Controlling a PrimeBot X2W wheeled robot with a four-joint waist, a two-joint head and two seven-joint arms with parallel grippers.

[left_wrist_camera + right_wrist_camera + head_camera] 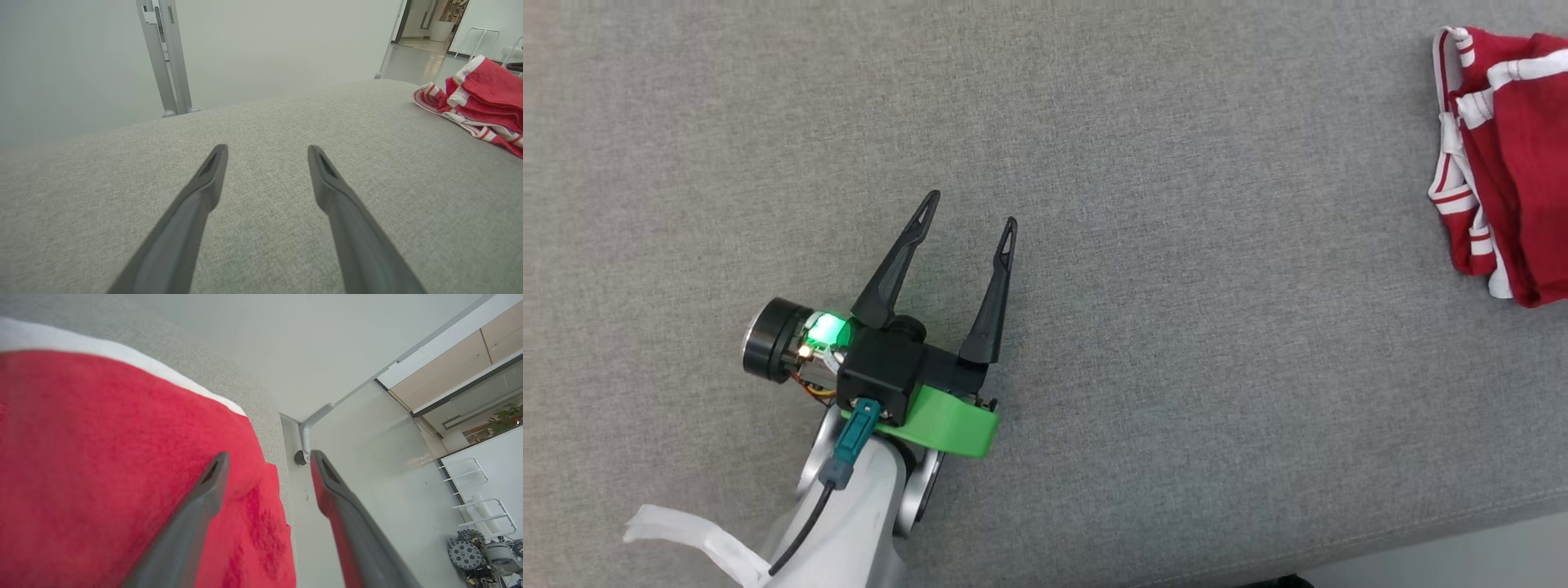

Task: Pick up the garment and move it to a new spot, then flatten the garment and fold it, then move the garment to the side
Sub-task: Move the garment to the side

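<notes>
**Three Cameras, One Grey Cushion**

The head camera is looking straight down on the grey cushion [1176, 245], with the red garment [1511, 163] sitting at 2 o'clock. The left wrist camera is skimming low across that same cushion, catching the garment at 2 o'clock too. The right wrist camera is hanging very close over the red cloth, which is spreading in from 9 o'clock.

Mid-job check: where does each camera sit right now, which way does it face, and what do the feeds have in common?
Head view: on the head, facing down on the grey fabric surface; the left tool and its pale forearm show, with the red-and-white garment at the right edge.
Left wrist view: low along the open left tool, looking across the surface toward a pale wall; the garment lies far right.
Right wrist view: along the open right tool, close over the garment at the surface's edge.
Shared: all three show the garment.
</notes>
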